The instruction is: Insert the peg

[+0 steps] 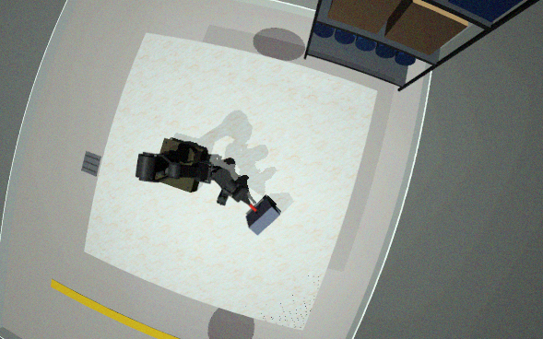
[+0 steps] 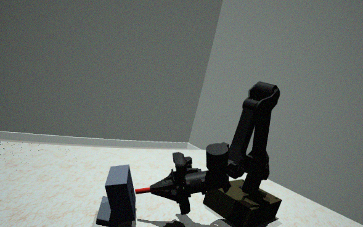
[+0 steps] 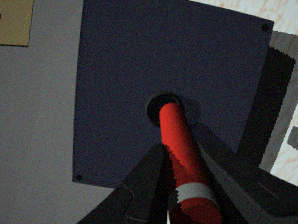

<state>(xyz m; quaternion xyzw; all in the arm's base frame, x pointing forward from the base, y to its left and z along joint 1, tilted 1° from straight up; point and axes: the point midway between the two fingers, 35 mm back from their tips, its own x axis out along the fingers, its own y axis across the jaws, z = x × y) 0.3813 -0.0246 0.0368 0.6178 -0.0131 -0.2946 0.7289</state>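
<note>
The gripper [image 3: 178, 189] is clamped on the red peg [image 3: 181, 156], whose far end is at the mouth of the round hole [image 3: 157, 104] in the dark blue sloped panel [image 3: 127, 63]. Pickup and alignment look done. The peg's whole length is still outside the hole, so it has all the way to go before bottoming out; release and retreat remain.

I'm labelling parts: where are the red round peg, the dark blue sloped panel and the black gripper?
Red round peg [image 3: 178, 143], wrist view, mid shaft.
Dark blue sloped panel [image 3: 127, 56], wrist view, bare face.
Black gripper [image 2: 154, 189], exterior view, fingertips.
</note>
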